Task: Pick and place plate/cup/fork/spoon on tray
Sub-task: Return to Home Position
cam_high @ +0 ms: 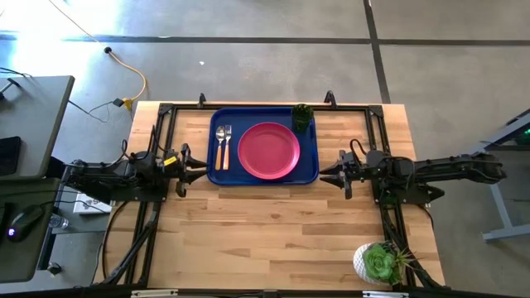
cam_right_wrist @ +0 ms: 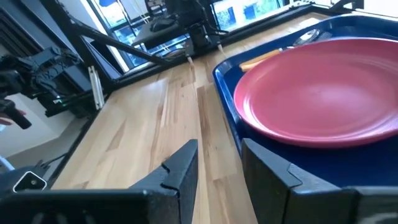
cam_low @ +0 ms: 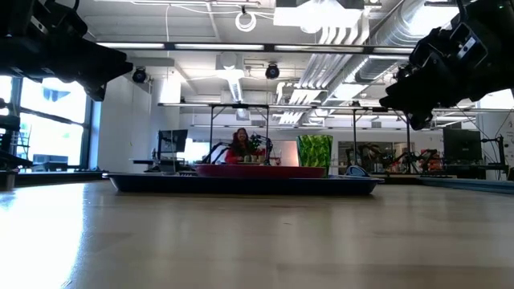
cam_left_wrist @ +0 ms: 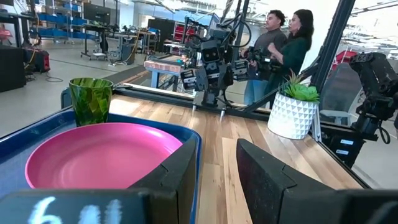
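Observation:
The dark blue tray (cam_high: 308,146) lies at the table's far middle. On it rest the pink-red plate (cam_high: 268,150), the green cup (cam_high: 301,117) upright at its far right corner, and the spoon (cam_high: 219,147) and fork (cam_high: 227,147) side by side left of the plate. My left gripper (cam_high: 199,168) hovers open just off the tray's left edge, pointing at the tray with nothing between its fingers. My right gripper (cam_high: 327,174) hovers open just off the tray's right edge, also with nothing between its fingers. The left wrist view shows plate (cam_left_wrist: 99,155) and cup (cam_left_wrist: 91,101); the right wrist view shows the plate (cam_right_wrist: 323,93).
A white pot with a green succulent (cam_high: 379,262) stands at the table's near right corner. Black frame rails (cam_high: 157,132) run along the left and right sides. Bare wood (cam_high: 265,240) fills the near half. Two people (cam_left_wrist: 286,37) stand beyond the table.

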Action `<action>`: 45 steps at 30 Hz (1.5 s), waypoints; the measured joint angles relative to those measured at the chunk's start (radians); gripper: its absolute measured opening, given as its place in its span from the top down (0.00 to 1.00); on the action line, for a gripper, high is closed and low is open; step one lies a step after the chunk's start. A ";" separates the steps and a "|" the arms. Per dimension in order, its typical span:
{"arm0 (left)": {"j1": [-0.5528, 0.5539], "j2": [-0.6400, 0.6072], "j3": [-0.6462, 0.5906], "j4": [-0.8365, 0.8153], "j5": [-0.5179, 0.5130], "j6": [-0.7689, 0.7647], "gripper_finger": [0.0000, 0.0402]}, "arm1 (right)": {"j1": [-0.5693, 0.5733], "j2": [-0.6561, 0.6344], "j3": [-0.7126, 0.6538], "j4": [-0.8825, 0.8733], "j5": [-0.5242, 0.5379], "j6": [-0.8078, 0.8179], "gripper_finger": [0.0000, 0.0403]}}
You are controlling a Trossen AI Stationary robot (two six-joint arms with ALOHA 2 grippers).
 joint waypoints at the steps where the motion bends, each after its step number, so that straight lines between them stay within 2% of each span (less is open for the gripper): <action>1: 0.000 0.000 0.000 0.000 0.000 0.000 0.74 | 0.000 0.000 0.000 0.008 -0.002 -0.001 0.72; 9: 0.000 0.000 0.000 0.000 0.000 0.000 0.74 | -0.002 0.000 0.000 0.124 -0.009 -0.130 0.72; 13: 0.000 0.000 0.000 0.000 0.000 0.000 0.74 | -0.042 0.000 0.000 0.134 -0.011 -0.148 0.72; 22: 0.000 0.000 0.000 0.000 -0.001 0.000 0.74 | -0.183 -0.021 0.000 0.157 -0.148 -0.187 0.72; 29: 0.000 0.000 0.000 0.000 -0.001 0.000 0.74 | -0.289 -0.097 0.000 0.154 -0.275 -0.183 0.72; 36: 0.000 0.000 0.000 0.000 -0.001 0.000 0.74 | -0.355 -0.188 0.000 0.069 -0.280 -0.180 0.72; 45: 0.000 0.000 0.000 0.000 -0.001 0.000 0.74 | -0.362 -0.309 0.000 -0.025 -0.289 -0.131 0.72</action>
